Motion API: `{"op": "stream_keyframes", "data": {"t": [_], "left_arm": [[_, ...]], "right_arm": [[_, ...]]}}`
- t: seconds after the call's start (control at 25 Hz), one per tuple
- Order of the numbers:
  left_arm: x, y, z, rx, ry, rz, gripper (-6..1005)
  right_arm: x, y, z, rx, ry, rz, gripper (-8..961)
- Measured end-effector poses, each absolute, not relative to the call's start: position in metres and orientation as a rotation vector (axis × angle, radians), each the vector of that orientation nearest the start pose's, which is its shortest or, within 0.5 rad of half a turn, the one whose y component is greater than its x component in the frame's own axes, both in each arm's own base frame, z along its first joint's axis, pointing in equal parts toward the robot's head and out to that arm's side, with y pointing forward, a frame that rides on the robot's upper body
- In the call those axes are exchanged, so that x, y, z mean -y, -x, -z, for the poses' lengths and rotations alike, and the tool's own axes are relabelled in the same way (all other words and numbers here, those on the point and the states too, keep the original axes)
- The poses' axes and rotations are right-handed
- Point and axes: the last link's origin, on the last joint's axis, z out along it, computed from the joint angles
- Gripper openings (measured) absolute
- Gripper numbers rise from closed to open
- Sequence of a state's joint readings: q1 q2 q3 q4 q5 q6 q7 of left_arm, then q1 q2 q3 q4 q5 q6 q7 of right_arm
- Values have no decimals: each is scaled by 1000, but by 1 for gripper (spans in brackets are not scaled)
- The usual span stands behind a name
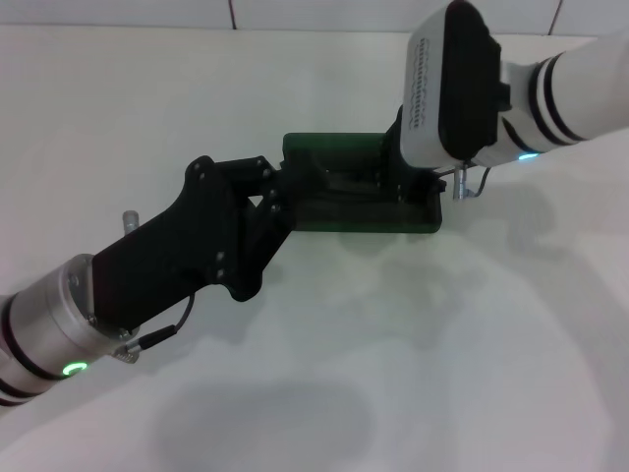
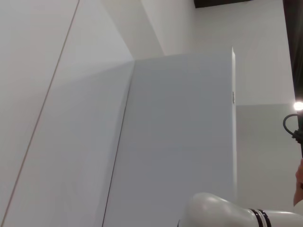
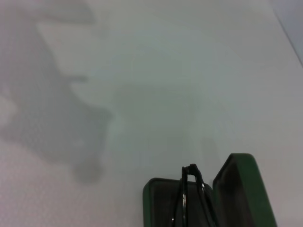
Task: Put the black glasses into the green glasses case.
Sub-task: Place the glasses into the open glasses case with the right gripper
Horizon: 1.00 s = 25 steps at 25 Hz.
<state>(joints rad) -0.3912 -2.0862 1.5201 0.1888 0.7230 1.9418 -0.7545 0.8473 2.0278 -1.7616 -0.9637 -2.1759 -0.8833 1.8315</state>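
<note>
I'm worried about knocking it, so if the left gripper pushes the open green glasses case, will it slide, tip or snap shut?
The green glasses case lies flat on the smooth white table, so it would probably slide rather than tip. Its lid stands raised, so a nudge there might swing it shut. The black glasses look thin and likely shift easily. Only the right gripper crowds it.

Legible text, labels, brands, numbers, signs: none. The green glasses case (image 1: 359, 211), lying open at the jaws of the right arm, shows no readable lettering in any view. The white housing (image 1: 425, 84) above it bears only rows of small marks, unreadable.
</note>
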Motion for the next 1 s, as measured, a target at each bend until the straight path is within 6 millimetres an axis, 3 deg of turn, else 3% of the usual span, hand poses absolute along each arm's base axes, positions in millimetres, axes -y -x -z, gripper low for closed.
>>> {"op": "stream_keyframes", "data": {"t": [1.0], "left_arm": [[-238,227,24,255,2282,1698,19]], "right_arm": [[-405,-110,95,368,2738,265,62]]}}
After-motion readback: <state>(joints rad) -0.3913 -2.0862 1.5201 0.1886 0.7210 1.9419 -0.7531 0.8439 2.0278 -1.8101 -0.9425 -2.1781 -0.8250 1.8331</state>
